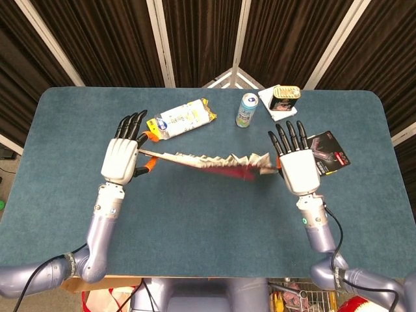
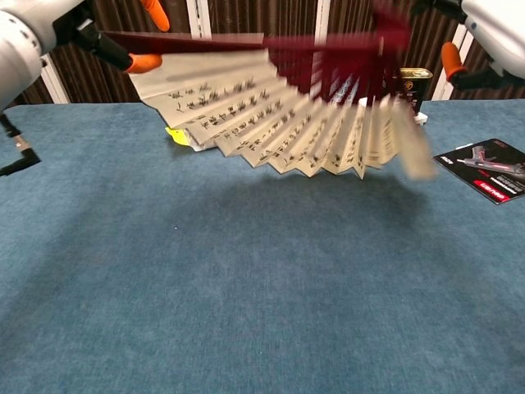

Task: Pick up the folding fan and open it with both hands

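Above blue table [image 1: 208,221], fan [image 1: 208,160] beside left robot hand [image 1: 121,158].

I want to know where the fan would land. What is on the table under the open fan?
Under the folding fan lies bare blue table. A yellow snack-packet corner shows at its left edge; the rest is hidden.

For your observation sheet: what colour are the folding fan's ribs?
Dark red; the folding fan shows its ribs best in the chest view.

Bare table [image 1: 208,221] lies near the robot; snack bag [image 1: 182,117], can [image 1: 246,109], tin [image 1: 285,96] crowd the far side.
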Controlling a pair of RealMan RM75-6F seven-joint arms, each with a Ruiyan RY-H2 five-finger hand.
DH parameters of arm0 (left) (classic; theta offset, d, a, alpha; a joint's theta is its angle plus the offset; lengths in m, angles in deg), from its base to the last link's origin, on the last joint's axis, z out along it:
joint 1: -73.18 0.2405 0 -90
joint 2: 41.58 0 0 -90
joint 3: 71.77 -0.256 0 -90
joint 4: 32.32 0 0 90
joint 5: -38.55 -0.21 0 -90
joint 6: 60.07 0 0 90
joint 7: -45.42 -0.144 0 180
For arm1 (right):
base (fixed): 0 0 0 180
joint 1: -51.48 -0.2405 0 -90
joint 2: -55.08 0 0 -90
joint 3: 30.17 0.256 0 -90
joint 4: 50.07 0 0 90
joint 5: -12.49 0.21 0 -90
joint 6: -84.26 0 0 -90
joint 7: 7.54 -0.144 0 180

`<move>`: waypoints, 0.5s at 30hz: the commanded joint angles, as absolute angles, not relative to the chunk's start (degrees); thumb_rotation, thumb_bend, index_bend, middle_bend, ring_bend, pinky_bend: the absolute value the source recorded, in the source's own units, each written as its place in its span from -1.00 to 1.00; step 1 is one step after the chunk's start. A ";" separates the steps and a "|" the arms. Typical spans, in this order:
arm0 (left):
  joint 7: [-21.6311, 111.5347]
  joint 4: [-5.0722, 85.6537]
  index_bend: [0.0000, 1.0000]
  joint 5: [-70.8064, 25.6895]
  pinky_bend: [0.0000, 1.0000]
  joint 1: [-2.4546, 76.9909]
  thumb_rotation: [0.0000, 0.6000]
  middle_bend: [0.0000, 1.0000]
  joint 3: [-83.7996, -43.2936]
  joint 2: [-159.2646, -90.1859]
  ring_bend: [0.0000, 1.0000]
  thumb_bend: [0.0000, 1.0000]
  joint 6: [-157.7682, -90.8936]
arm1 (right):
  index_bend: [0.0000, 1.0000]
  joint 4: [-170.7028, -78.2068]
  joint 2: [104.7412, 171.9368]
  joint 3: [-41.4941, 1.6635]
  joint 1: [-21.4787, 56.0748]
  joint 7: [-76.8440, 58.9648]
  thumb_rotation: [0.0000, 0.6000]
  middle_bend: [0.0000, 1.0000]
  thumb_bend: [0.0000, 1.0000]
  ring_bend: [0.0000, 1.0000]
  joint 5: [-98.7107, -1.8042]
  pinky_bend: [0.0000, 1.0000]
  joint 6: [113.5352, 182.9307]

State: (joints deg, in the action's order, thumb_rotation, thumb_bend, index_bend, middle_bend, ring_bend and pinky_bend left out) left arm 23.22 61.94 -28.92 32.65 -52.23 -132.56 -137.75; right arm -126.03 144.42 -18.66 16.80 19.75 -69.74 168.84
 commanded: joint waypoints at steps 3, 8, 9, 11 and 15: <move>23.85 63.19 -0.35 -29.86 -1.00 33.73 1.00 -1.00 -53.41 -131.61 -1.00 -0.33 -138.04 | -1.00 -128.76 143.14 -20.66 18.79 19.40 1.00 -0.94 0.13 -1.00 -72.17 -1.00 170.50; 24.24 64.42 -0.40 -30.45 -1.00 34.57 1.00 -1.00 -54.27 -130.75 -1.00 -0.42 -138.03 | -1.00 -131.43 142.19 -22.28 20.60 19.34 1.00 -1.00 -0.10 -1.00 -73.71 -1.00 171.31; 24.30 64.66 -0.42 -30.71 -1.00 34.79 1.00 -1.00 -54.53 -130.50 -1.00 -0.42 -138.07 | -1.00 -132.06 141.91 -22.72 21.07 19.22 1.00 -1.00 -0.11 -1.00 -73.95 -1.00 171.41; 24.52 65.19 -0.42 -31.03 -1.00 35.19 1.00 -1.00 -54.90 -130.05 -1.00 -0.42 -138.14 | -1.00 -132.91 141.51 -23.22 21.83 19.25 1.00 -1.00 -0.11 -1.00 -74.06 -1.00 171.51; 25.02 66.51 -0.44 -32.32 -1.00 36.38 1.00 -1.00 -55.98 -128.39 -1.00 -0.43 -138.51 | -1.00 -133.85 140.86 -23.54 23.13 18.83 1.00 -1.00 -0.11 -1.00 -73.86 -1.00 171.50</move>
